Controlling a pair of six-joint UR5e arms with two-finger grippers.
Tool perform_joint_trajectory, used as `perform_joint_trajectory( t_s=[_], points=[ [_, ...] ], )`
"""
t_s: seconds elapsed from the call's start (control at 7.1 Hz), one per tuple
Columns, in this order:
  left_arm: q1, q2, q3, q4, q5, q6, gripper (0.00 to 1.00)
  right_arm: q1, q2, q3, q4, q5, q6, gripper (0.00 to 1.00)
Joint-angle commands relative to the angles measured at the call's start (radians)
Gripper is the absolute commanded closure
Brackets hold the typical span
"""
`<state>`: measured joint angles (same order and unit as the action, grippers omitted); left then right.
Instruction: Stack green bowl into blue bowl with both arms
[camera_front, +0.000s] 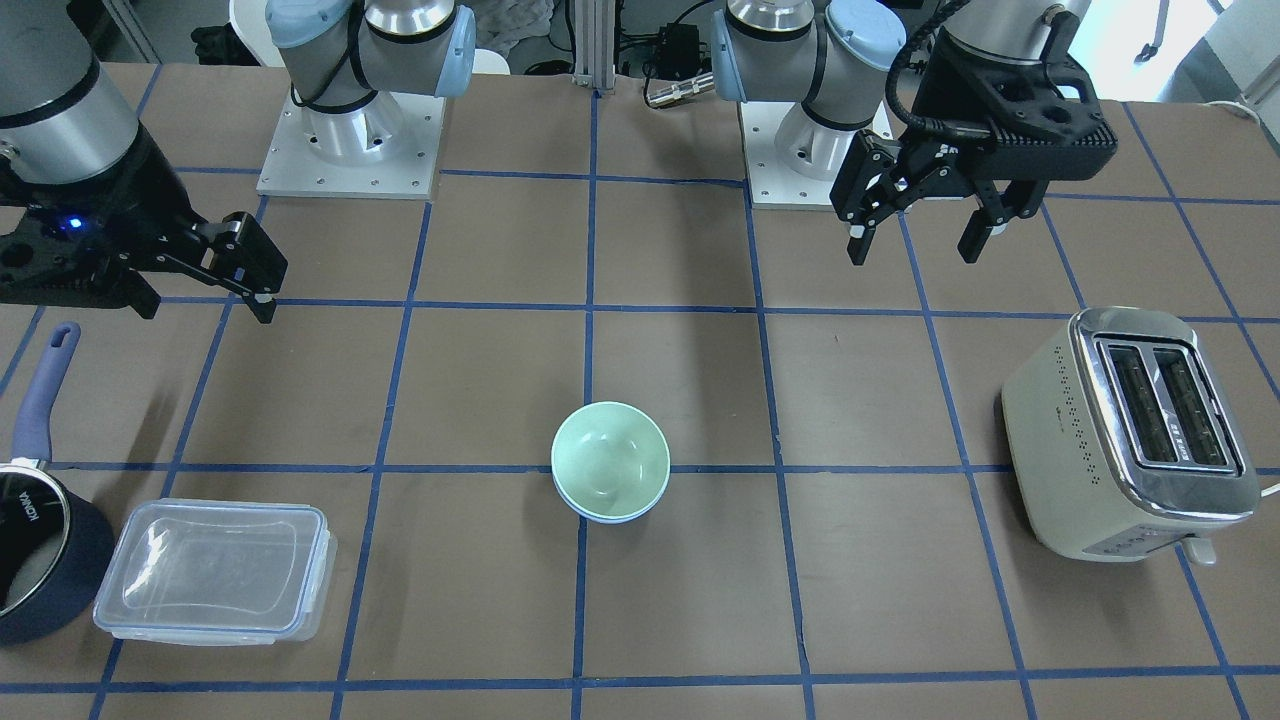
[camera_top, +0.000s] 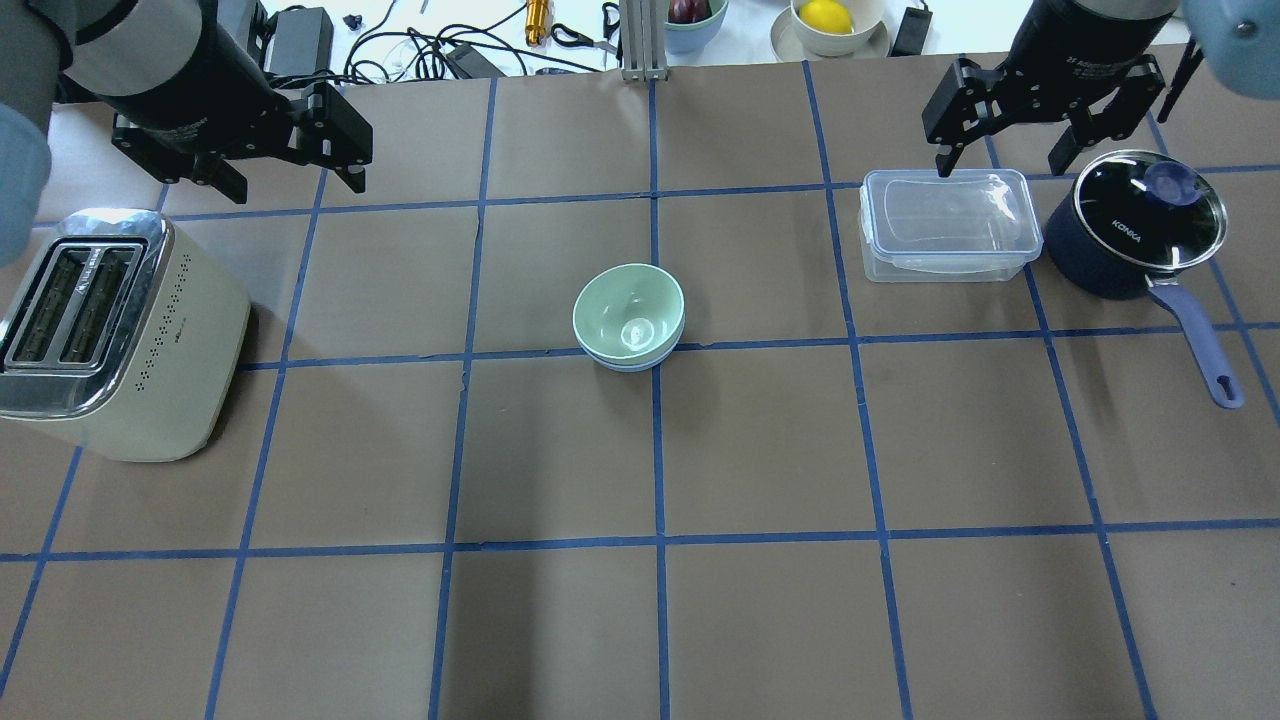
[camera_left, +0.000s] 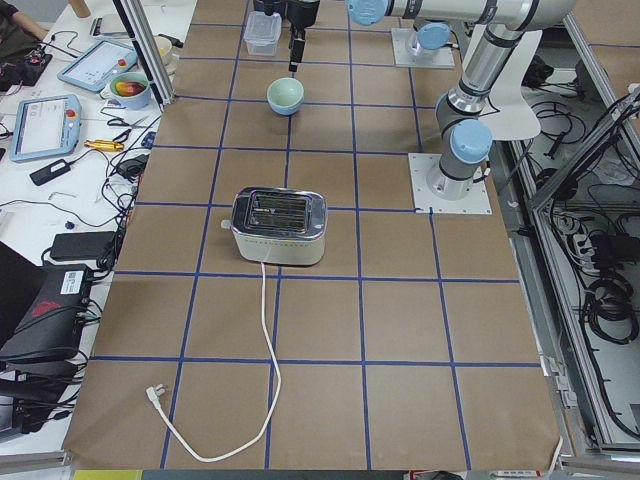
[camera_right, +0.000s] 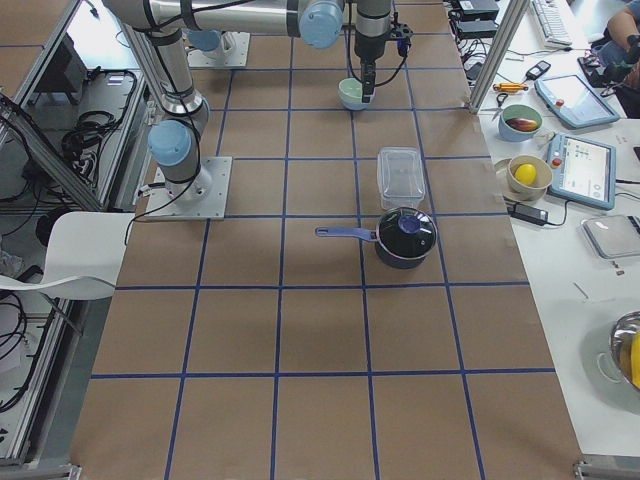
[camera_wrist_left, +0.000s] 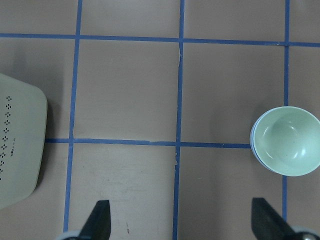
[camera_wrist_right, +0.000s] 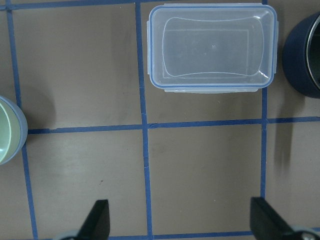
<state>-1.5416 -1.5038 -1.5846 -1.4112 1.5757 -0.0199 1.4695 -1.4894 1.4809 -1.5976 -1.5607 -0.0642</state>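
Note:
The green bowl (camera_front: 610, 458) sits nested inside the blue bowl (camera_front: 612, 516) at the table's centre, with only the blue rim showing under it. The pair also shows in the overhead view: green bowl (camera_top: 628, 310), blue bowl (camera_top: 630, 363). My left gripper (camera_front: 912, 250) (camera_top: 297, 188) hangs open and empty above the table, well away from the bowls. My right gripper (camera_front: 205, 305) (camera_top: 1000, 163) is open and empty too, high near the clear container. The left wrist view shows the green bowl (camera_wrist_left: 287, 142) ahead to the right of its open fingers (camera_wrist_left: 97, 222).
A cream toaster (camera_front: 1130, 430) (camera_top: 110, 340) stands on my left side. A clear lidded container (camera_front: 215, 570) (camera_top: 945, 225) and a dark navy saucepan (camera_front: 30, 550) (camera_top: 1135, 225) with a glass lid stand on my right side, below the right gripper.

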Motion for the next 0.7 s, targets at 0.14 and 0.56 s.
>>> perform_joint_trajectory(
  t_s=[0.14,0.56],
  points=[
    [0.008,0.000,0.001,-0.009,0.004,0.000,0.00,0.003,-0.048,0.002,0.001,0.016,0.006,0.00],
    [0.000,0.000,-0.002,-0.006,0.004,0.002,0.00,0.023,-0.013,-0.010,-0.008,0.018,0.116,0.00]
  ],
)
